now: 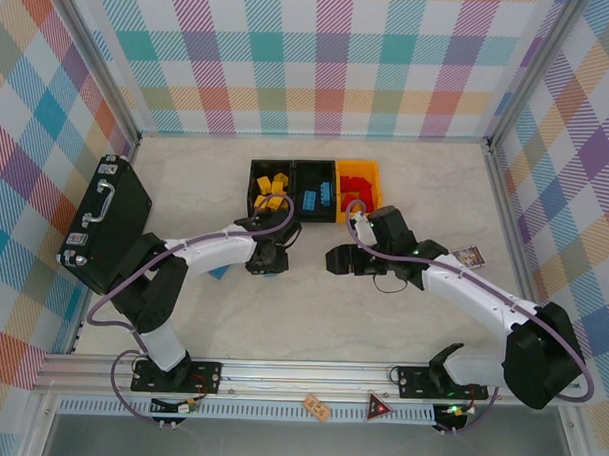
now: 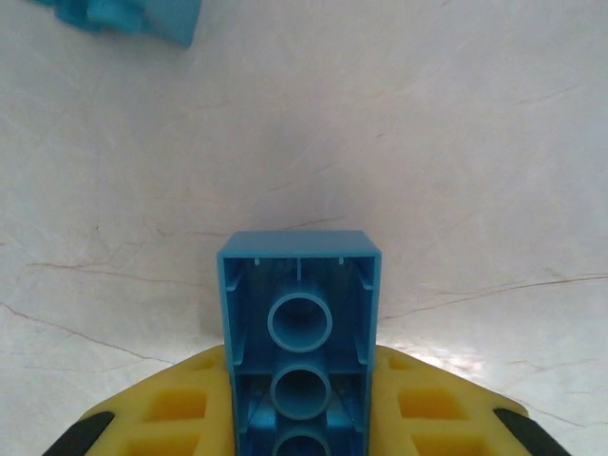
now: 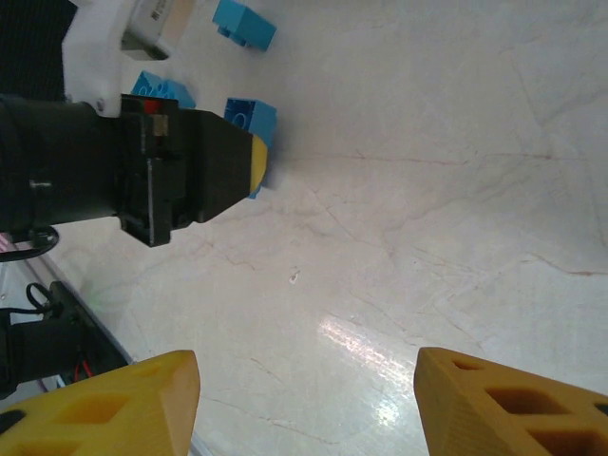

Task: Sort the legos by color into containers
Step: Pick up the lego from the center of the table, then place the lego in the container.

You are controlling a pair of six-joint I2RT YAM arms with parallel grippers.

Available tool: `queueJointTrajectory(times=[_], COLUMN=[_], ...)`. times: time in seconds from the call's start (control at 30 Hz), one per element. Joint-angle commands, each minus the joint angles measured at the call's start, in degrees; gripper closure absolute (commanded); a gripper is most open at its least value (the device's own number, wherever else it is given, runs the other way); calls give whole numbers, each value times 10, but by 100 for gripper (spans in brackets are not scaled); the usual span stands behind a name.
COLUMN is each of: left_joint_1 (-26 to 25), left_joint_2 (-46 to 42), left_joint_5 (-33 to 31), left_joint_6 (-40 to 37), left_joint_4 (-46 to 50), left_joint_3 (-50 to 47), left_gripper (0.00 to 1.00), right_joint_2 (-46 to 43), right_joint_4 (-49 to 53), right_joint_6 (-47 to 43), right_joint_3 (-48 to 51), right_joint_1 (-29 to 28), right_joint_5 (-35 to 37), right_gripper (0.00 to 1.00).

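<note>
Left claw: pressed onto a blue lego, yellow pads on either flank. The brick's hollow underside faces the wrist camera, and its long axis runs straight out along the fingers. Whether it rests on the desk or is just clear of it cannot be told.

Right claw: spread and empty, hanging over bare desk opposite the left claw.

Surroundings: loose blue legos lie on the desk just beside the left claw. The containers stand in a row on the far side of both claws. The left black bin holds yellow bricks, the middle bin holds blue and the yellow-orange bin holds red.

Finding: the middle bin lies beyond the left claw and slightly to its right. The two claws stand about equally near it, but the left one carries the brick, so the delivery looks to be its job. That calls for a lift and a short forward carry over the bin wall.
</note>
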State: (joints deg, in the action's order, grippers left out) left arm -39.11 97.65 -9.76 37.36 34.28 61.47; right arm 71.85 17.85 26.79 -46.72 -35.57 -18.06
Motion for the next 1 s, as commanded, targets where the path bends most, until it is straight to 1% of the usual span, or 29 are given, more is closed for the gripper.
queueJointTrajectory(times=[0.0,0.2,0.33,0.57,0.97], left_joint_1=[0,-7,-6,0,34], left_joint_2=[-25,3,37,128,280], left_joint_5=[13,24,29,21,15], left_joint_6=[-20,-34,-48,-75,-76], left_joint_4=[24,36,44,78,109], left_joint_3=[45,116,175,321,521], left_gripper=[82,82,82,82,81], right_joint_2=[-23,-36,-40,-50,-30], right_joint_4=[12,25,30,38,38], right_joint_6=[18,28,32,37,44], right_joint_3=[3,4,3,5,-14], right_joint_1=[10,37,44,55,86], right_joint_5=[25,38,41,54,64], right_gripper=[39,39,39,39,39])
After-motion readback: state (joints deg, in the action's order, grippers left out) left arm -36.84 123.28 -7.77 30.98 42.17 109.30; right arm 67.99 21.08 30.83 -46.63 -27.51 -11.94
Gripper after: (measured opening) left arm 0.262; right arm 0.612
